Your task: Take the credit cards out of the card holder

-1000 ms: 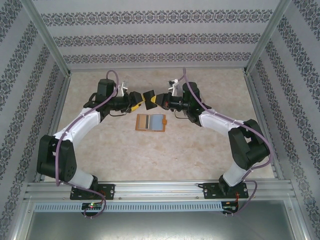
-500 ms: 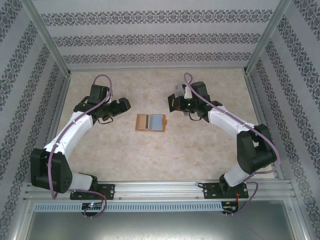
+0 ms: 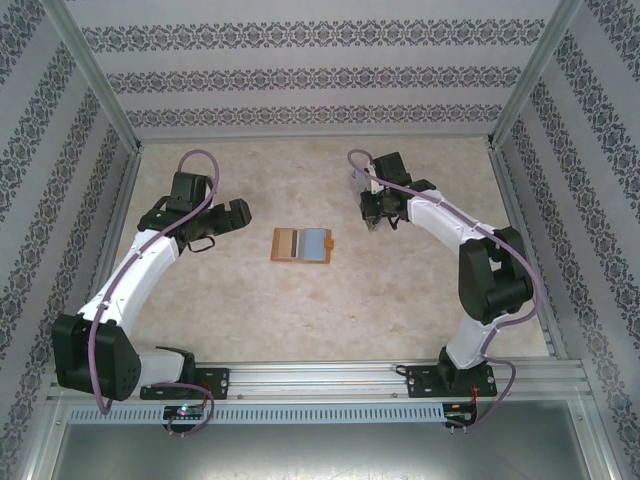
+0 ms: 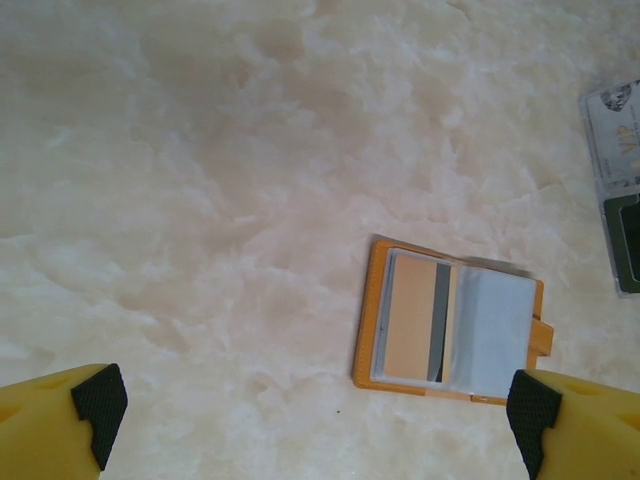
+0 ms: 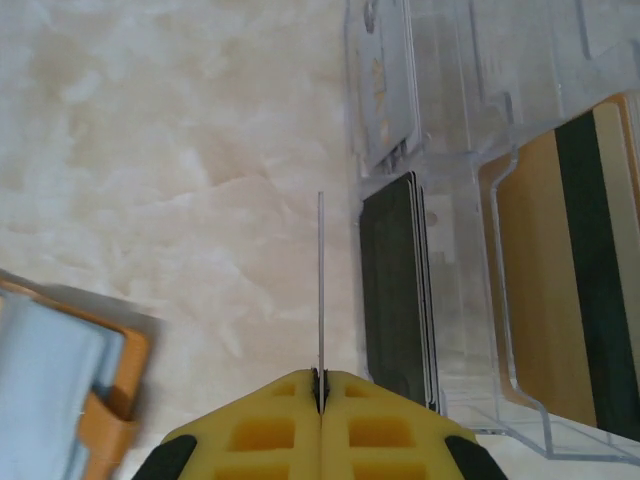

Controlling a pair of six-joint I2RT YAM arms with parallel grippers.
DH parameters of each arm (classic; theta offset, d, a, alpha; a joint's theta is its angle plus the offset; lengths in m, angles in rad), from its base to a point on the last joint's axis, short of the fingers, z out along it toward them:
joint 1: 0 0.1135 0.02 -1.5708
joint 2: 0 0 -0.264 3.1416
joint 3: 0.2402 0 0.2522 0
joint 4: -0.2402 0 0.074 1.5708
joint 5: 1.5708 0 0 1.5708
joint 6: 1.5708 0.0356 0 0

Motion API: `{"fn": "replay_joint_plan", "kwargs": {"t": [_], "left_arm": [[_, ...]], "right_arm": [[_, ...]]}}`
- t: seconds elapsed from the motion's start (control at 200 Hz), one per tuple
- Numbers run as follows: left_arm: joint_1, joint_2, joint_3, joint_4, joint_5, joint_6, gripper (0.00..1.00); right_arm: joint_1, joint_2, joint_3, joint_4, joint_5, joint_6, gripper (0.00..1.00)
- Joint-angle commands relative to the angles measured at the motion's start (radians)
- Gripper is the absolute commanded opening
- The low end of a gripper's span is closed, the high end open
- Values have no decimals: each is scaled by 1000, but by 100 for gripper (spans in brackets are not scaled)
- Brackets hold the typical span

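Card holder (image 3: pixel 302 245) (image 4: pixel 450 320): small, orange-tan, leather-like folding wallet, lying open and flat on the marble-patterned table (image 3: pixel 300 320) between your two arms.
Pocket card (image 4: pixel 415 315): tan with a dark stripe, in the holder's left grey-blue pocket.
Left gripper (image 3: pixel 235 213) (image 4: pixel 310 410): left of the holder, jaws wide apart, nothing between them.
Right gripper (image 3: pixel 372 215) (image 5: pixel 321 385): right of the holder, jaws pressed together on a thin card (image 5: pixel 321 290). You see the card edge-on, but its face is dark.
Clear plastic box (image 5: pixel 455 200) (image 4: pixel 610 190): just beside the held card, with separate compartments holding a dark card (image 5: pixel 395 290), a gold dark-striped card (image 5: pixel 560 270) and a pale card (image 5: pixel 390 80).
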Motion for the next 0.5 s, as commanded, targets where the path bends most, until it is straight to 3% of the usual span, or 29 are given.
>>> {"fn": "replay_joint_plan", "kwargs": {"t": [0.0,0.495], "left_arm": [[11,11,-4,-20,11,27,100],[11,21,-1,-23,41,27,100]], "right_arm": [[1,35,48,-40,42,-41,0],[-14,136,125,-74,83,-58,0]]}}
